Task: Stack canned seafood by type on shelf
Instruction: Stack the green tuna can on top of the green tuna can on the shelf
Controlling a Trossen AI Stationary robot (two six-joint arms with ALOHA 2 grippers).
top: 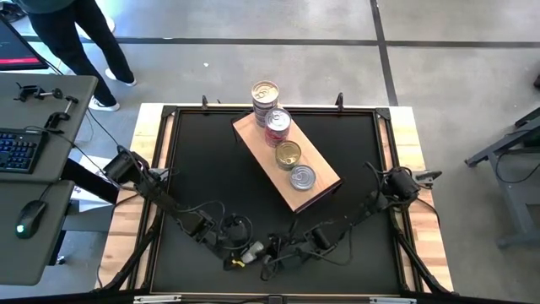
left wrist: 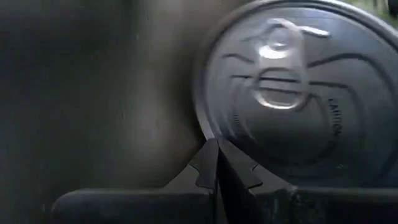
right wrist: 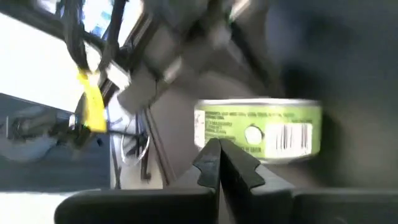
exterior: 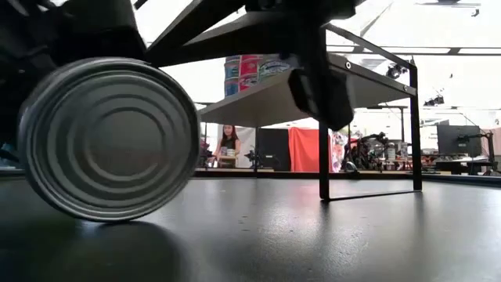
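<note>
Four sorted stacks of tins (top: 277, 127) fill the shelf (top: 253, 139), frame centre; both grippers (top: 253, 249) (top: 297, 245) rest closed, empty, beside one loose tin (exterior: 108, 139)

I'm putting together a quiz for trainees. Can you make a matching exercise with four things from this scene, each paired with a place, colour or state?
Things:
1. gold-lidded can
2. green-labelled can
3. left gripper
4. wooden shelf

Descriptions:
A. shut
B. light brown, lying at an angle on the black table
C. just in front of the right gripper
D. on top of the shelf

Pairs: 1-D, 2-C, 3-A, 4-B
</note>
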